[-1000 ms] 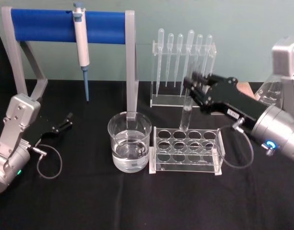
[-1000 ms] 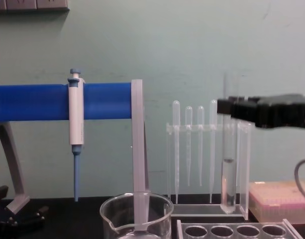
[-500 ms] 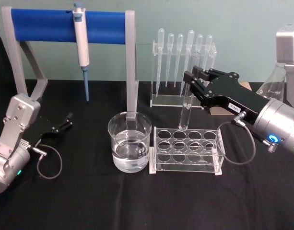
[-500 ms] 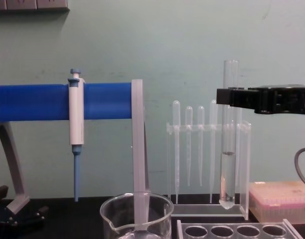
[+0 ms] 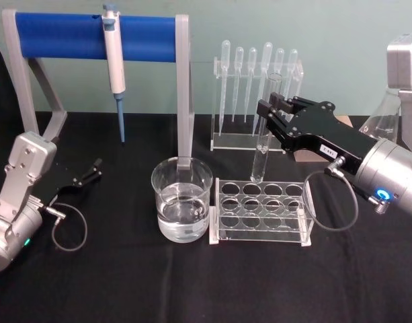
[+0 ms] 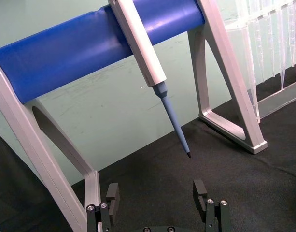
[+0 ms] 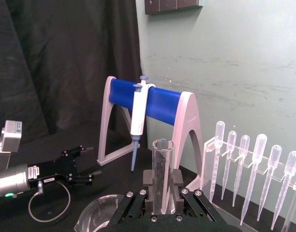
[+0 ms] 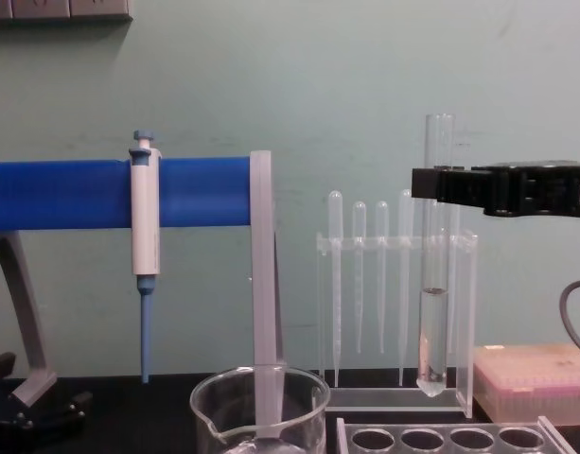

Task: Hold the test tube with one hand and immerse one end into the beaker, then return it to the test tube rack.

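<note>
One test tube (image 5: 261,158), one beaker (image 5: 181,208), six droppers (image 5: 238,81), one pipette (image 5: 113,60), one rack (image 5: 259,232)

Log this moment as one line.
right gripper: shut on test tube, upright above rack | beaker: beside rack | left gripper: open, parked

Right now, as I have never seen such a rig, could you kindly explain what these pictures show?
It is a robot with two arms. One picture looks down from its head, one looks across the table from its chest, and one comes from each wrist. On the black table stand a beaker of clear liquid, a clear rack, a row of droppers and a blue stand holding a pipette. The right gripper has its jaws shut on a glass tube, part-filled with liquid, held upright above the rack. The left gripper sits low at the left, jaws open, idle.
</note>
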Controlling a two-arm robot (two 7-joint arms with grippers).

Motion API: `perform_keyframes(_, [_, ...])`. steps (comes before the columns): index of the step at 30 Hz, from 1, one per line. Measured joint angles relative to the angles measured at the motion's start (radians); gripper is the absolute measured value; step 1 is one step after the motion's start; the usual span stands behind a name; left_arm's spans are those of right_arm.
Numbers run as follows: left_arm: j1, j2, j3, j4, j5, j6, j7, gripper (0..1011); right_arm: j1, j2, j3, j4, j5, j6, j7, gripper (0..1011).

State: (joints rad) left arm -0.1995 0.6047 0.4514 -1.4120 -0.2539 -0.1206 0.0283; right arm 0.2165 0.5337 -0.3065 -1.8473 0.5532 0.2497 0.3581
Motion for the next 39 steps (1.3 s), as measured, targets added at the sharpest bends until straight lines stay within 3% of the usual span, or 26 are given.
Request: perform_keyframes(39, [0.000,0.000,0.000,0.000,0.000,0.000,0.000,1000,-0.001,-0.002,0.001,0.001,-0.001,0.000,0.001,224])
